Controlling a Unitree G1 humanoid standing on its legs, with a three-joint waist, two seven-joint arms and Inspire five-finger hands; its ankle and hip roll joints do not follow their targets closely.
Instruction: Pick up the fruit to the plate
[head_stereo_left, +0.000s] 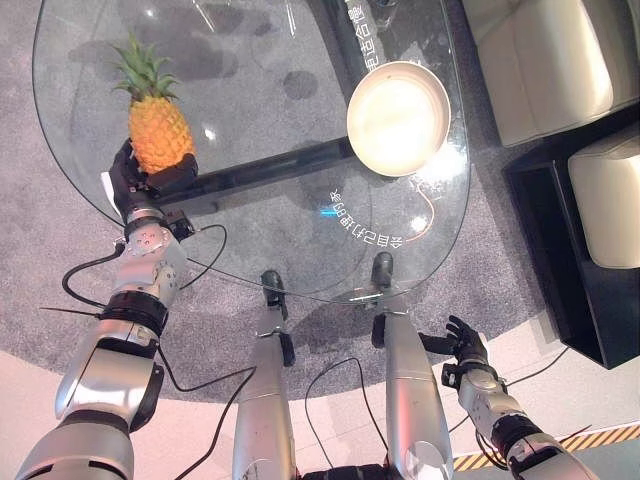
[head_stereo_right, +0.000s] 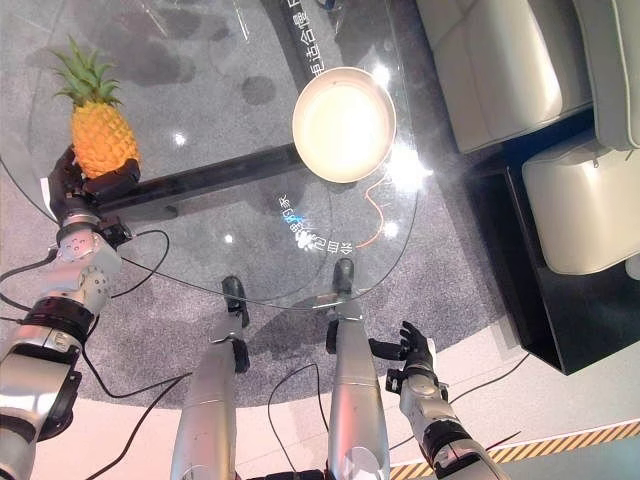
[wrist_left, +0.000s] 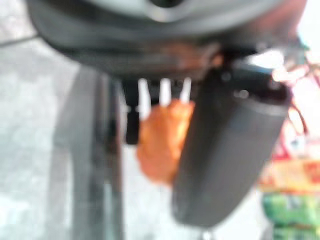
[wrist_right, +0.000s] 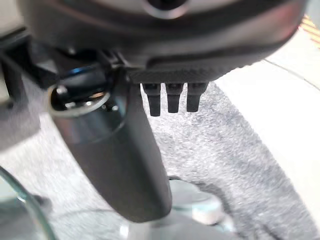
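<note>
The left hand (head_stereo_left: 140, 182), fingers curled around the upright pineapple (head_stereo_left: 158, 128), holds it well left of the plate (head_stereo_left: 398, 118), while the right hand (head_stereo_left: 466, 349) hangs open.

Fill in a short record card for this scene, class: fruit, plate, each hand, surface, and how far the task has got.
fruit: pineapple, upright, leafy crown on top, near the table's left edge
plate: cream plate, empty, on the table, well apart from the pineapple
left hand: left hand curled round the pineapple's base
right hand: right hand low beside the table, fingers relaxed, holding nothing
surface: glass table
progress: fruit gripped, not yet on plate
</note>
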